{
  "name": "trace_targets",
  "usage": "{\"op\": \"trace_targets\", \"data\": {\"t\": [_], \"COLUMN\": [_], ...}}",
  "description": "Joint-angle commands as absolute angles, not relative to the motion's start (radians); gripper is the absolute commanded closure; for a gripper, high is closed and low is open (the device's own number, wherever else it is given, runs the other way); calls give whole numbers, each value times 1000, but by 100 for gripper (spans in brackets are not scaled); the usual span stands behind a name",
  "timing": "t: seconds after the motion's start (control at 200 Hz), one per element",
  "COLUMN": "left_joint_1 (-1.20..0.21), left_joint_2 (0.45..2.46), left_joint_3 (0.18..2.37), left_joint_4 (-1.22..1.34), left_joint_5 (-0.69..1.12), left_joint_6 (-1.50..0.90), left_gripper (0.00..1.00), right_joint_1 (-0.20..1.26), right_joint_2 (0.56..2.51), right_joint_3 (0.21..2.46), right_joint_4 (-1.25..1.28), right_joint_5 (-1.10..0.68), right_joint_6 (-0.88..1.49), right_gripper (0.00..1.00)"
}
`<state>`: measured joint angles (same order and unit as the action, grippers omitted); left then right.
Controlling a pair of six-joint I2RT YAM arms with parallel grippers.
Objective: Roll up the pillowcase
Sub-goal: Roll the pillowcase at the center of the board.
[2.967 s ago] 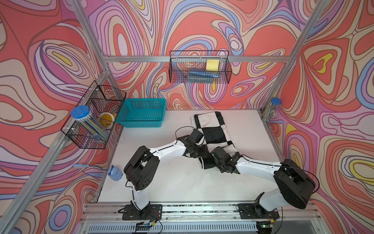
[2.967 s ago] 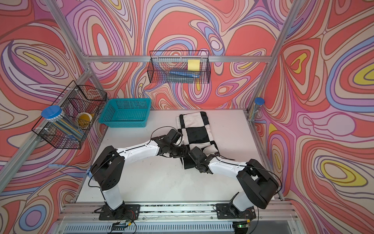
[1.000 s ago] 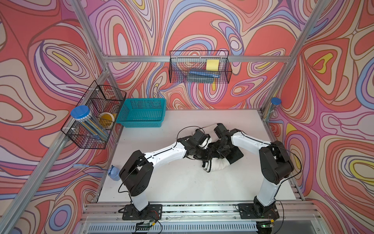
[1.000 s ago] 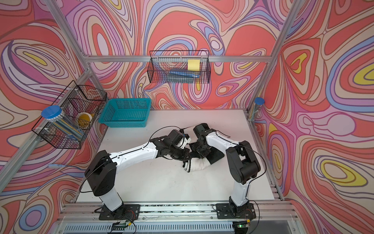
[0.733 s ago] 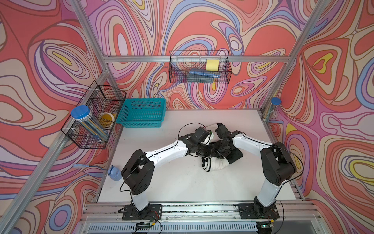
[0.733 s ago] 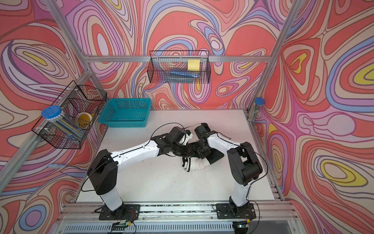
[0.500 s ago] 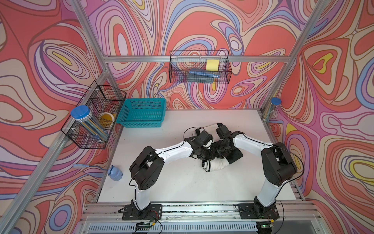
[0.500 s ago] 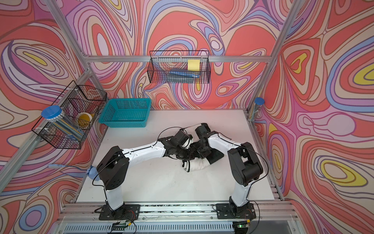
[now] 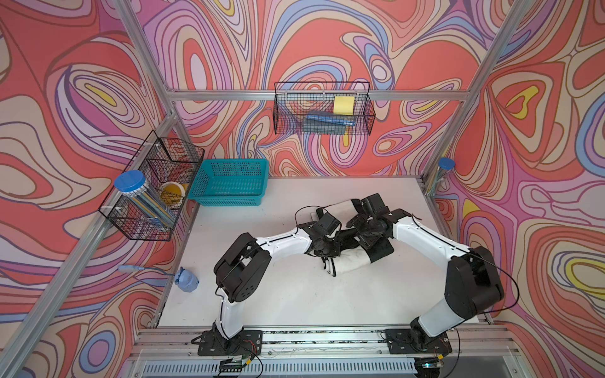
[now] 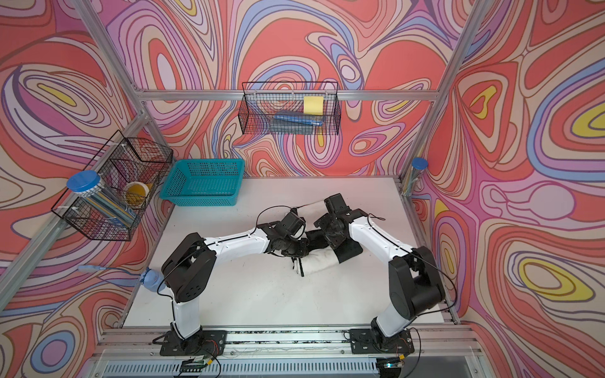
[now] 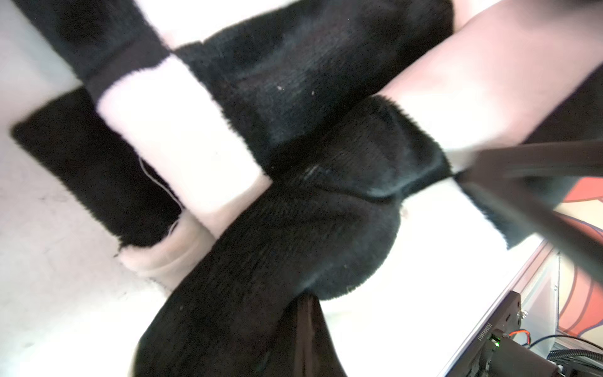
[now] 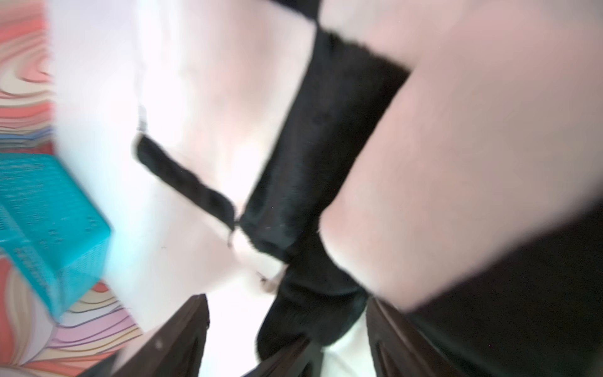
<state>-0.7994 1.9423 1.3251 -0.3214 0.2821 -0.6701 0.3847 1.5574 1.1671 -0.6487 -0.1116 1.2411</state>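
The black-and-white checked pillowcase [image 9: 350, 261] [image 10: 319, 261] lies bunched in a loose roll right of the table's centre. My left gripper [image 9: 327, 253] [image 10: 294, 252] sits at the roll's left end. In the left wrist view it [image 11: 293, 313] is shut on a black fold of the pillowcase [image 11: 293, 228]. My right gripper [image 9: 360, 232] [image 10: 330, 234] hovers over the roll's far side. In the right wrist view its jaws [image 12: 287, 303] stand wide apart, with black pillowcase plush [image 12: 326, 130] lying loose between them.
A teal basket [image 9: 230, 186] [image 12: 42, 212] stands at the table's back left. Wire baskets hang on the left wall [image 9: 154, 193] and back wall [image 9: 322, 113]. A small blue object [image 9: 186, 279] sits at the left edge of the table.
The right gripper's jaws have spread wider in the last half second. The left arm's elbow has shifted toward the middle. The roll has stayed in place.
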Motion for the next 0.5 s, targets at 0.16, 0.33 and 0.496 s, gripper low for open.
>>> {"op": "trace_targets", "data": {"t": [0.16, 0.33, 0.496], "left_joint_1": [-793, -795, -794], "left_joint_2": [1986, 1994, 1990], "left_joint_3": [1353, 1361, 1358], "left_joint_4": [-338, -337, -343], "left_joint_5": [289, 304, 307], "left_joint_6": [-689, -695, -696], "left_gripper": [100, 100, 100], "right_joint_1": [431, 509, 518], "right_joint_2": [1267, 1179, 1217], "right_joint_3": [892, 767, 684], "right_joint_4": [-693, -634, -496], "right_joint_5": [-54, 3, 33], "right_joint_6": [1366, 1462, 1517], "right_gripper": [20, 17, 16]}}
